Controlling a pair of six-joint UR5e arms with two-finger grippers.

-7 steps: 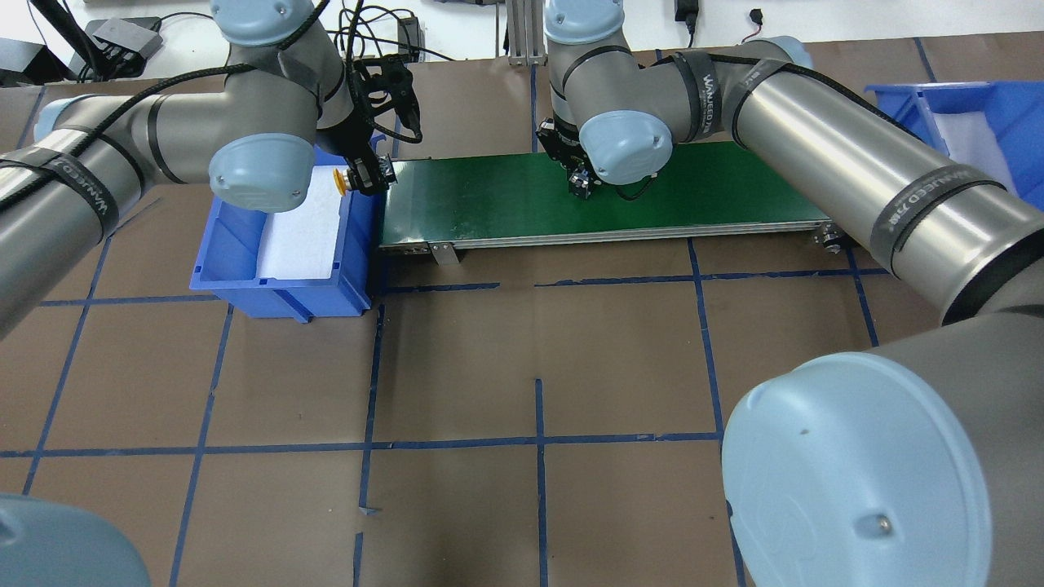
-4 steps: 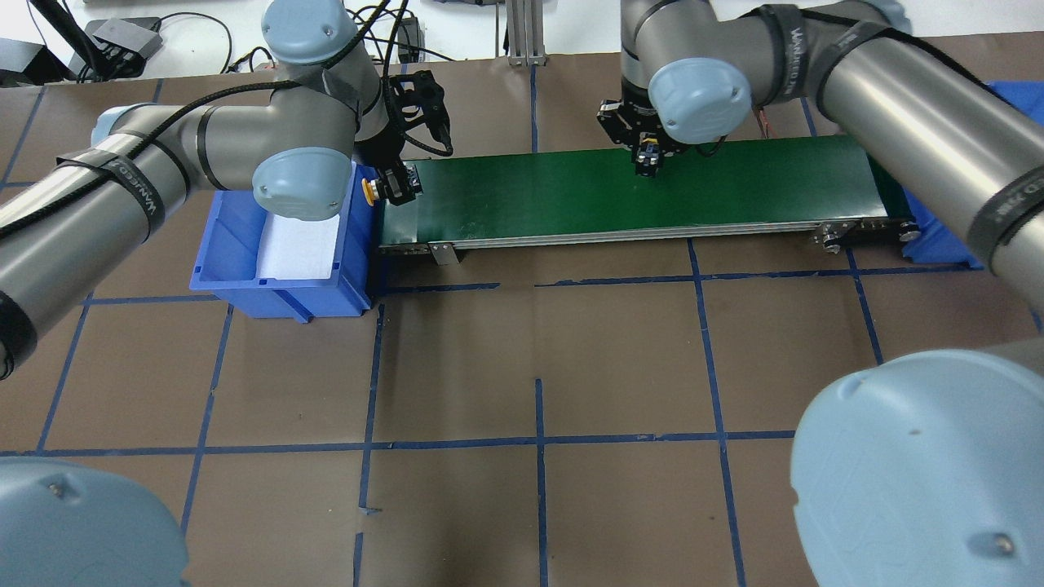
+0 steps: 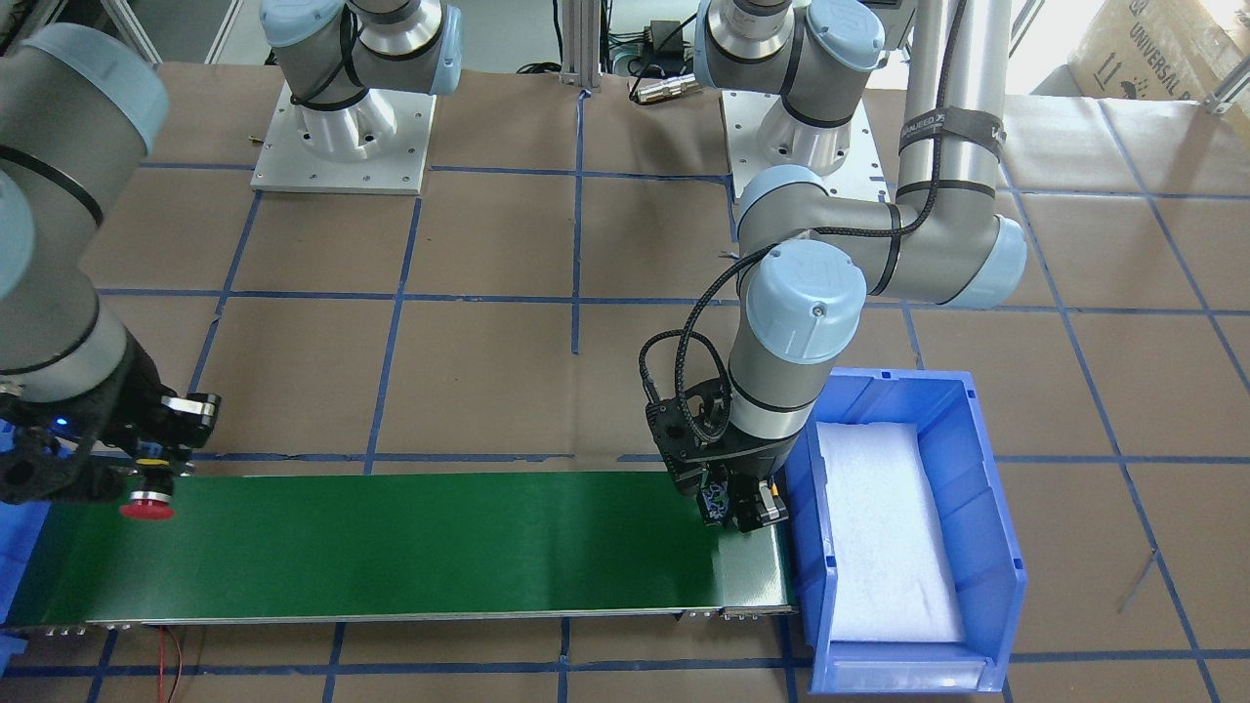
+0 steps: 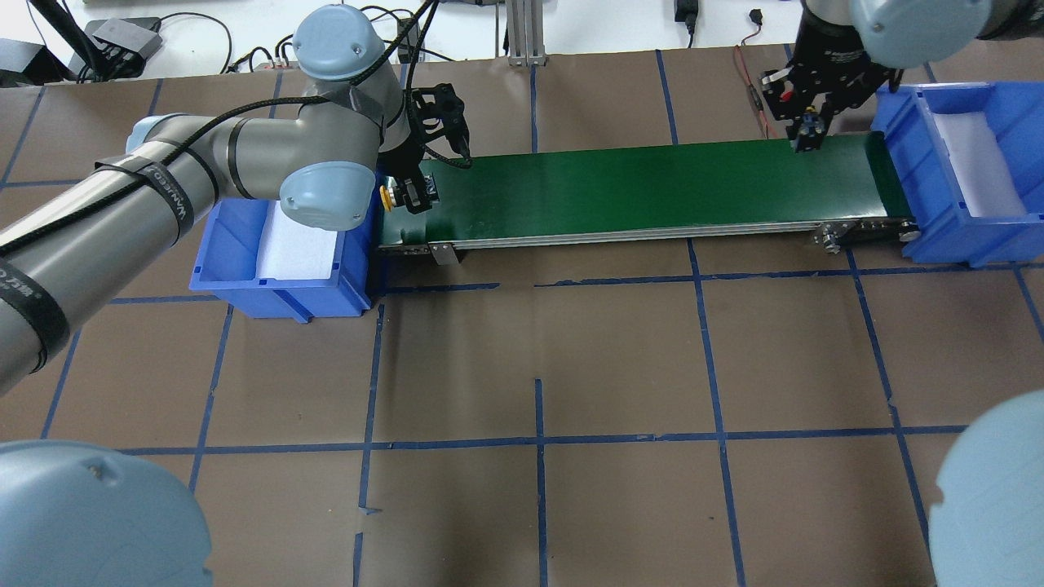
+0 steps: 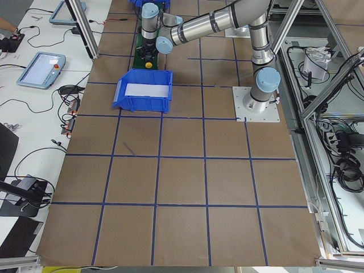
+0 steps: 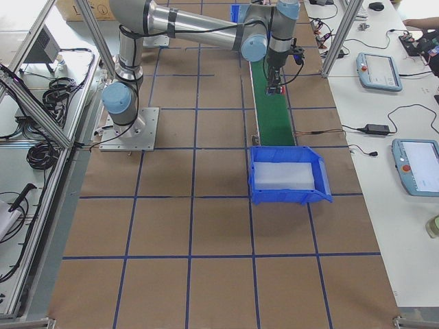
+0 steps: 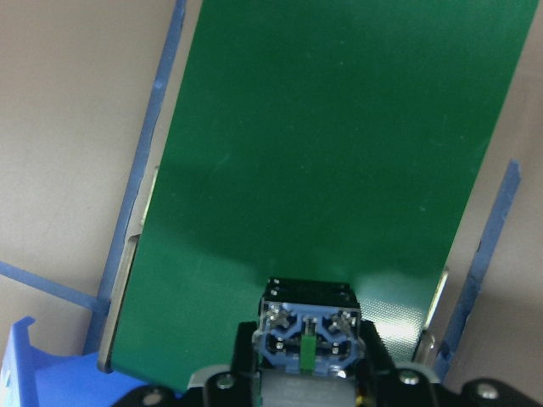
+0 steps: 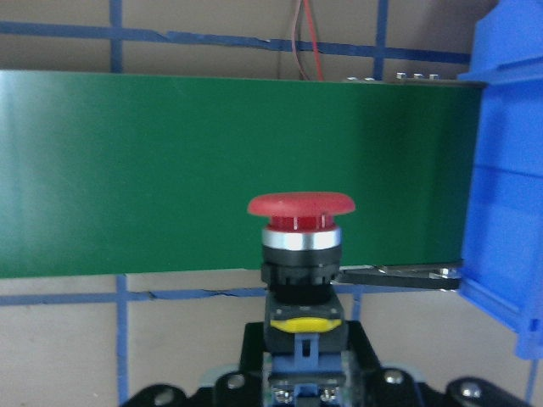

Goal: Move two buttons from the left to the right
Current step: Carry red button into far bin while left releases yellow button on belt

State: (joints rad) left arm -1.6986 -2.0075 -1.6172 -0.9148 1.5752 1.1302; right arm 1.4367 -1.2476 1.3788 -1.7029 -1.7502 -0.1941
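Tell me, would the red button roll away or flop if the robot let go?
Probably stiff: the red button looks like hard plastic with a metal ring. It might tip, since its wide cap tops a narrower body. It likely won't roll far; the body looks blocky.

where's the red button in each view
Front-facing: red button far left, at the belt's end.
Overhead: top right, in the right gripper, cap hidden.
Exterior right: red button, a speck, upper middle.
Exterior left: cannot make it out.
Left wrist: not in it.
Right wrist: red button centre, cap up.
Shared landmark: the green belt.
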